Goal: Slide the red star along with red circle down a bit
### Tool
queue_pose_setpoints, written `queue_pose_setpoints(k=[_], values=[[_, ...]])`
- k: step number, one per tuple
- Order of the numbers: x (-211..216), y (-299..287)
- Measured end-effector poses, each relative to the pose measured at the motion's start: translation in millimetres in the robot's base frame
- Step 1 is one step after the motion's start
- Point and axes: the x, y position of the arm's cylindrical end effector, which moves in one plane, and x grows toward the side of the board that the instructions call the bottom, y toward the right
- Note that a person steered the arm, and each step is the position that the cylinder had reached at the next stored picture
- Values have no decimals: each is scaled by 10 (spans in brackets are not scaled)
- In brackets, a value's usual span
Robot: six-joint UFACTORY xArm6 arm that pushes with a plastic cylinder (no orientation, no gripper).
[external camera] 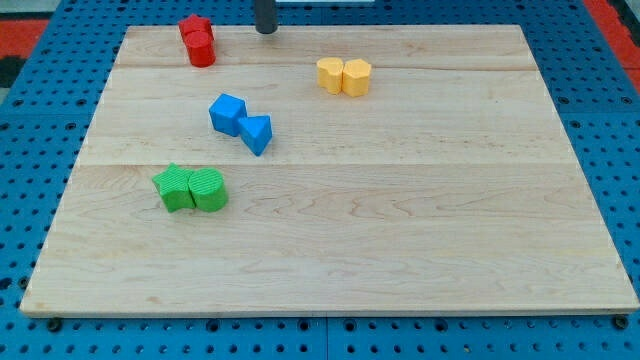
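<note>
The red star (194, 27) and the red circle (201, 48) stand touching each other near the top left corner of the wooden board (400, 230), the star above the circle. My tip (265, 31) is at the board's top edge, to the right of the red star and apart from it by about one block's width.
A blue cube (227, 113) and a blue triangle (257, 133) touch at left of centre. A green star (176, 187) and a green circle (209, 189) touch lower left. Two yellow blocks (343, 76) touch at upper centre. A blue pegboard surrounds the board.
</note>
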Motion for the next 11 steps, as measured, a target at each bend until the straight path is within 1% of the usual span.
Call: queue_pose_setpoints(k=[2, 3, 5, 6, 7, 9, 10, 11], values=[[21, -937], [280, -1060], [1145, -1091], [989, -1950], [813, -2178], [30, -2006], [262, -1423], [604, -1027]])
